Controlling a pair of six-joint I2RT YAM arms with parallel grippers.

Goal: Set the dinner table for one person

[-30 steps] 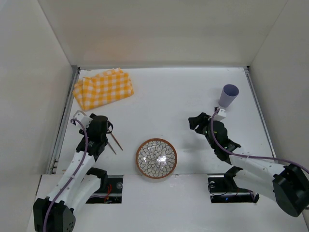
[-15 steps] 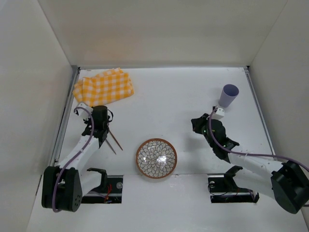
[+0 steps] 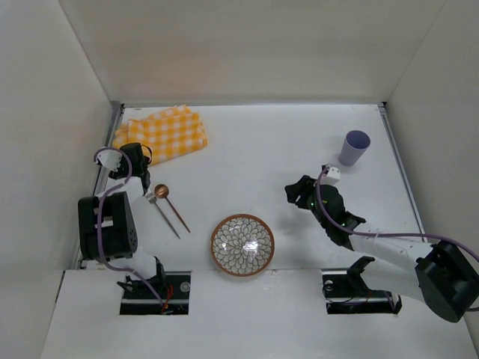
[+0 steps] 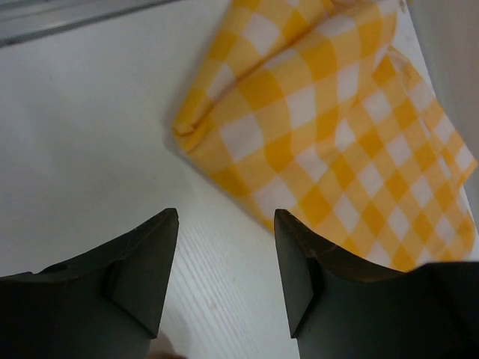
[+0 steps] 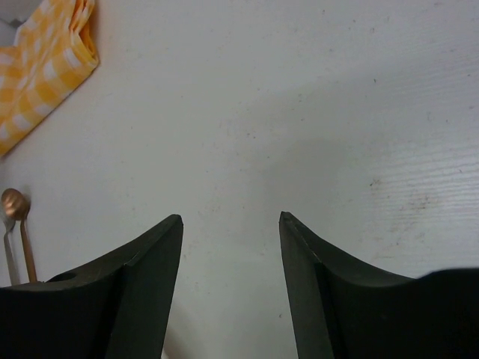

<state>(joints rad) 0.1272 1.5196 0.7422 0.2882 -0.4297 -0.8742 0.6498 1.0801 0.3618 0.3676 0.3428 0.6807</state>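
Dinner table (image 3: 284, 149), white top filling the enclosure: left arm is off the cutlery and now at the cloth.
Left gripper (image 3: 135, 155) has swung away from the fork (image 3: 163, 217) and spoon (image 3: 172, 206), which lie uncovered side by side, left of the patterned bowl (image 3: 242, 244). Its jaws stand apart and empty, just short of the near corner of the yellow checked cloth (image 3: 161, 136). Right gripper (image 3: 296, 191), also apart and empty, has edged left, with the lilac cup (image 3: 354, 147) beyond it. Napkin pick-up is probably next; cloth and cup are not yet by the bowl.
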